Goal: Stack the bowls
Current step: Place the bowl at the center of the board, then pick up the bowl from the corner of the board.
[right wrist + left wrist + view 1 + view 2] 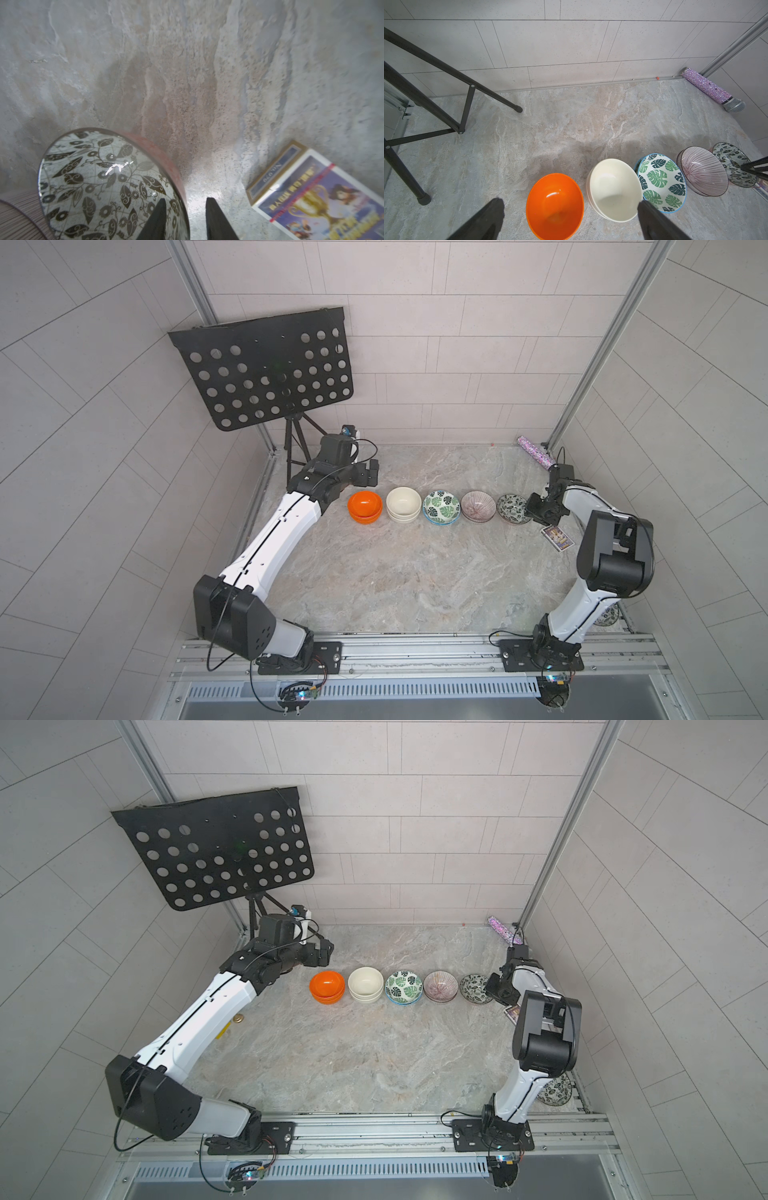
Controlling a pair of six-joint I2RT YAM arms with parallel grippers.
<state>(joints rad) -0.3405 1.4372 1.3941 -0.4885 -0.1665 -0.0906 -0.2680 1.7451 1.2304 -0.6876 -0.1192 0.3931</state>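
Bowls (441,507) update: found orange, cream and green-leaf pairs nested in a row mid-worktop (415,572); couldn't tell about purple. Noticed one dark-leaf bowl (555,1090) stray by the right arm's base, not yet stacked. Caught right claw (185,199) narrowly parted astride its twin's (104,182) rim, left claw (569,201) wide, holding nothing. Marble-look top, tiled walls.

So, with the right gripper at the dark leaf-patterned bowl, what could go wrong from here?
1. The right gripper has its fingers either side of the rim of the dark leaf-patterned white bowl; pulling away sideways could drag it into the purple striped bowl close beside it.
2. The colourful card box lies near that gripper and could get knocked.
3. A second leaf-patterned bowl sits by the right arm's base, partly hidden by the arm: an awkward reach.
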